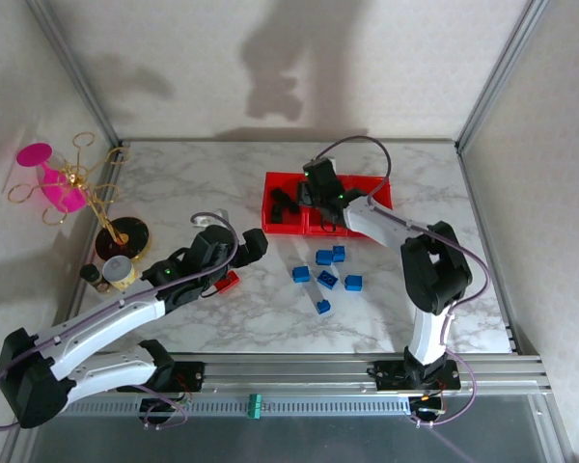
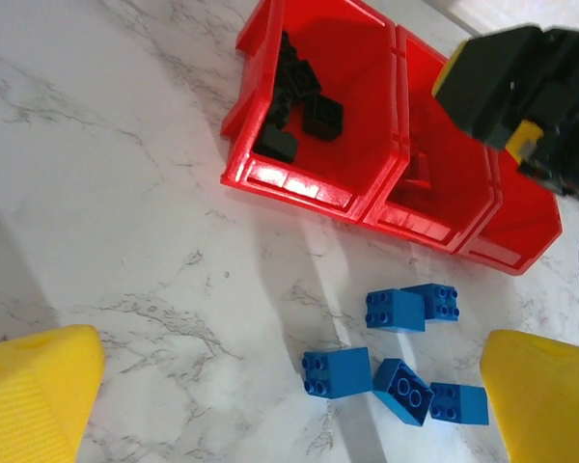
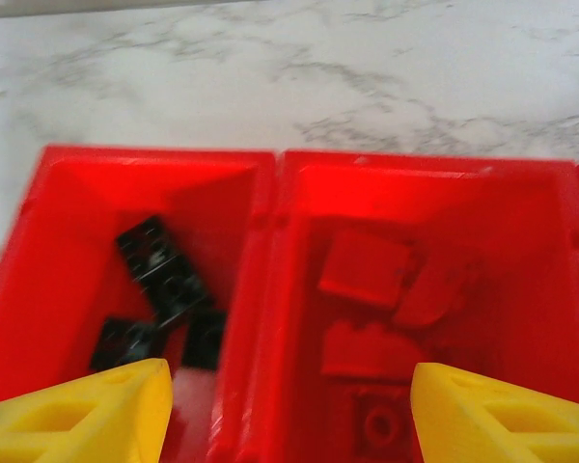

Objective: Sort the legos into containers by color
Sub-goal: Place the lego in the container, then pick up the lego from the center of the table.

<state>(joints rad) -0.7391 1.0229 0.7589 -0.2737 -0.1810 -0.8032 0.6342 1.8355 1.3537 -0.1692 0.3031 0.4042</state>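
Right gripper (image 3: 289, 400) fingers spread, nothing between them, poised over the bins (image 3: 262, 222): red bricks (image 3: 367, 275) just ahead and below, black bricks (image 3: 162, 280) ahead to its left. Left gripper (image 2: 294, 386) likewise spread and empty, blue bricks (image 2: 398, 384) just ahead, loosely grouped (one tilted). Risk: closing on that cluster could catch two or flick a neighbour away; carrying one to the bins could meet the right arm hovering there
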